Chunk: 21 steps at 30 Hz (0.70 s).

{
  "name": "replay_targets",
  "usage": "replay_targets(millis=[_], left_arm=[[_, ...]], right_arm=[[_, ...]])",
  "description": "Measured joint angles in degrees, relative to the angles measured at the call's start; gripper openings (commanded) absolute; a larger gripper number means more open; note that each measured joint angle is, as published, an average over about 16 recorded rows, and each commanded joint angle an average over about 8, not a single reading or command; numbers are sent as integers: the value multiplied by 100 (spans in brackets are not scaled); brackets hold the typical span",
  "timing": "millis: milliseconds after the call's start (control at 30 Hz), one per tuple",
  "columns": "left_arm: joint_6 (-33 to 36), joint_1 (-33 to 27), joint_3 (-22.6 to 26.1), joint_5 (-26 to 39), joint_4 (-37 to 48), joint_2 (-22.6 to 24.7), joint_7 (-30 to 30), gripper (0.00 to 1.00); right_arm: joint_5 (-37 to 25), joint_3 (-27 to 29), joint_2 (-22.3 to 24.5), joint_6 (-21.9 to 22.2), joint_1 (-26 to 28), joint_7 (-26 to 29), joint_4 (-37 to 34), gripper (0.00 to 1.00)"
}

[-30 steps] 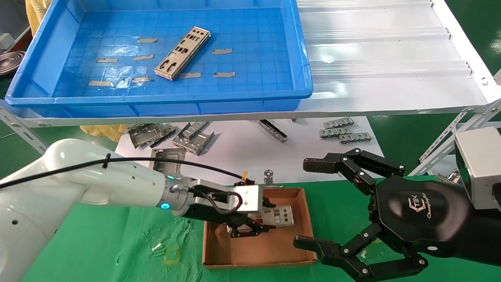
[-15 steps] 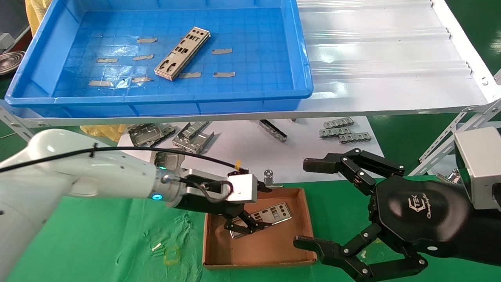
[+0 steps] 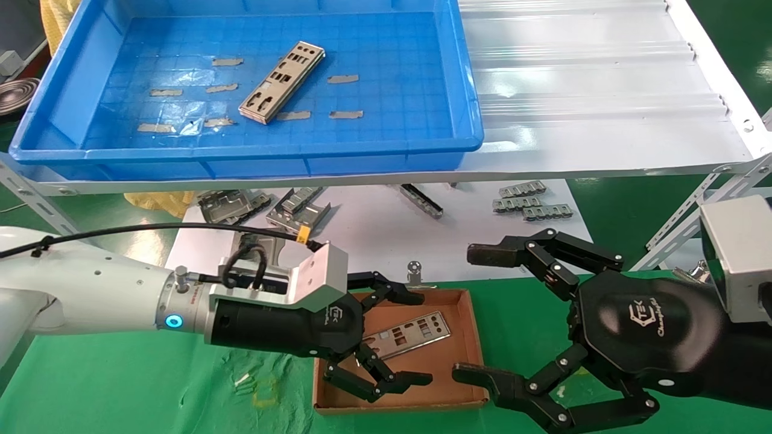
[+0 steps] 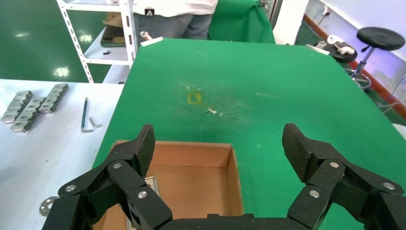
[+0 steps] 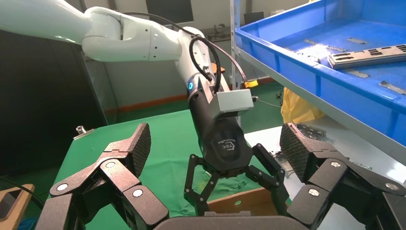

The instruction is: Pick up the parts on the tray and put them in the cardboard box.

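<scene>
A stack of silver punched plates (image 3: pixel 281 90) lies slantwise on the gridded floor of the blue tray (image 3: pixel 241 154); it also shows in the right wrist view (image 5: pixel 368 55). Another plate (image 3: pixel 410 333) lies flat inside the brown cardboard box (image 3: pixel 465 346). My left gripper (image 3: pixel 416 339) is open and empty, hovering over the box's left half, just clear of that plate. In the left wrist view the box (image 4: pixel 201 155) lies below the spread fingers (image 4: pixel 143 146). My right gripper (image 3: pixel 476 313) is open and empty, parked just right of the box.
Folded grey brackets (image 3: pixel 298 211) and small metal strips (image 3: pixel 525 202) lie on a white sheet under the tray shelf. A white corrugated panel (image 3: pixel 591 84) lies right of the tray. Grey tape scraps (image 3: pixel 163 92) dot the tray floor. Green cloth (image 3: pixel 151 386) covers the table.
My left gripper let go of the plate, which now lies flat in the box. The gripper opened wide, turned its wrist and drew back to the left.
</scene>
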Motion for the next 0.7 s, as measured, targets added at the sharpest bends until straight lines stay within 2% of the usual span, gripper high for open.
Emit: replay_targets(millis=[333,700], left_arm=[[-13,155,-170,-110,-272,-190,-131,100],[-37,577,-651,-423,-1064,-732,-520,100]], right_arm=[[0,0,0,0,0,0,-1,100],[0,0,0,0,0,0,-1,100]])
